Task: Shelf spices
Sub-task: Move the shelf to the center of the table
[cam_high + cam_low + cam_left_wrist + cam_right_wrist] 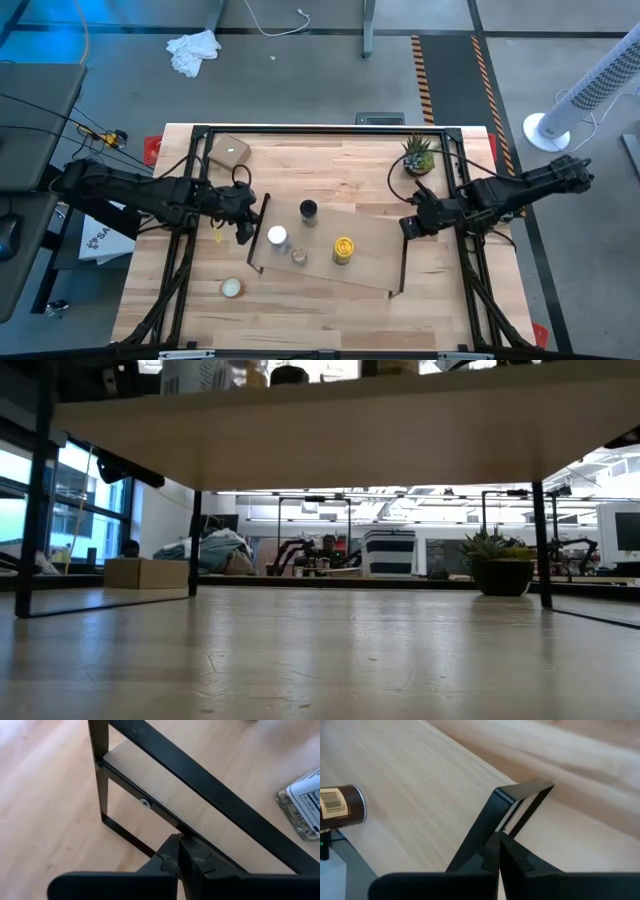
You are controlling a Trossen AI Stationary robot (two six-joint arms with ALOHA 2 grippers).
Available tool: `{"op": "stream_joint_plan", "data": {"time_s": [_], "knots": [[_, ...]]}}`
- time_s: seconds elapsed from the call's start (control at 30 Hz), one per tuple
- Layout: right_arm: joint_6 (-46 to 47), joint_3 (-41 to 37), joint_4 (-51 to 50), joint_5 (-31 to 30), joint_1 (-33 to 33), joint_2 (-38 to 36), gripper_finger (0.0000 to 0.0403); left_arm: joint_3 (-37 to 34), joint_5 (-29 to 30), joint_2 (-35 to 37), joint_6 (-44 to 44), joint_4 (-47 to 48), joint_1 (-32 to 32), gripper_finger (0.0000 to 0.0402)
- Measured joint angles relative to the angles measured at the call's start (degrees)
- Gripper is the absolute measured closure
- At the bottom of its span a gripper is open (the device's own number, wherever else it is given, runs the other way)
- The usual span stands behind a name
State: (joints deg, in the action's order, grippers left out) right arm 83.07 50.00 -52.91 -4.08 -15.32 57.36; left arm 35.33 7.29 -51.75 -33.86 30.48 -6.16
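Observation:
The shelf (372,250), a light-wood plank on black frame legs, sits askew mid-table. In the low view the plank (350,430) spans overhead and its legs reach down to the tabletop. On it stand a black-capped jar (308,209), a white-capped jar (277,237), a small clear jar (299,257) and a yellow jar (343,249). My left gripper (247,228) is shut at the shelf's left end and my right gripper (408,226) at its right end. A glass jar (302,805) and a dark barcode-labelled jar (340,807) show in the wrist views. My left gripper (178,840) pinches a thin black frame rail (170,821) at the shelf's left end between its two shut fingers, coming from the table's left. My right gripper (499,840) pinches the black end-frame bar (485,825) at the shelf's right end, near a corner of the frame, coming from the table's right.
A round lidded object (232,288) lies on the table near the shelf's left front corner. A small cardboard box (229,150) sits at the far left and a potted plant (420,153) at the far right. Black rig bars (330,130) edge the table.

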Motion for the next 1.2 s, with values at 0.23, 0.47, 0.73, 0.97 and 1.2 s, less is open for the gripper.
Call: {"op": "stream_joint_plan", "data": {"time_s": [0.23,0.47,0.73,0.97,1.2], "knots": [[-6.7,0.0,-0.9,-3.0,6.6,0.0,0.0403,0.0,3.4,0.0,4.3,0.0,4.7,0.0401],[-13.3,0.0,-0.8,-7.6,13.7,0.1,0.0403,0.0,3.6,0.0,4.6,0.0,8.8,0.0401],[-20.5,0.0,2.4,-10.1,22.6,0.1,0.0403,0.0,3.9,0.0,8.5,-0.4,11.3,0.0401],[-24.1,0.0,7.1,-10.0,27.6,0.1,0.0403,0.0,5.3,0.0,11.1,-0.4,15.4,0.0401],[-24.1,0.0,8.5,-8.0,29.0,2.6,0.0403,0.1,4.5,0.0,12.2,-0.1,19.4,0.0401]]}}
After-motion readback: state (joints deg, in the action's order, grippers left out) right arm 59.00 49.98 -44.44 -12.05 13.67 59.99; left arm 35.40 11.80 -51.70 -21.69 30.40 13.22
